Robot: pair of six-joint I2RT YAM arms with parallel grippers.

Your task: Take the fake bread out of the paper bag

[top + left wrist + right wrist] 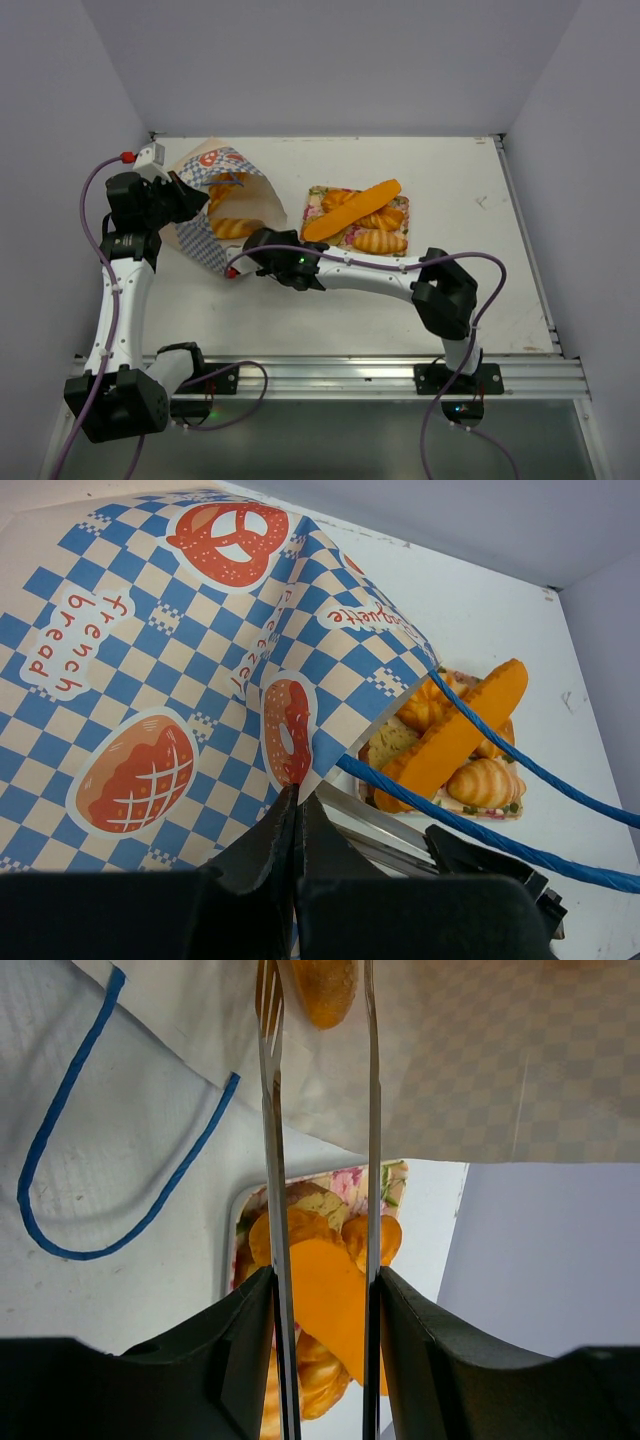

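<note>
While left claw (296, 805) clamps paper bag (150, 680), right claw (248, 243), half-open, faces remaining fake bread (322, 990), holding nothing; tray (316, 197) behind holds several.

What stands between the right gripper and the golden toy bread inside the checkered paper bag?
Nothing visible. The left gripper pinches the tan, blue-checkered paper bag, its mouth lies open, and a glossy golden toy loaf sits beyond the right gripper's fingers.

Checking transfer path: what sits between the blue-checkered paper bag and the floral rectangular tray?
Top view: a narrow strip of bare white table between bag and tray; the black right arm crosses its near end.
</note>
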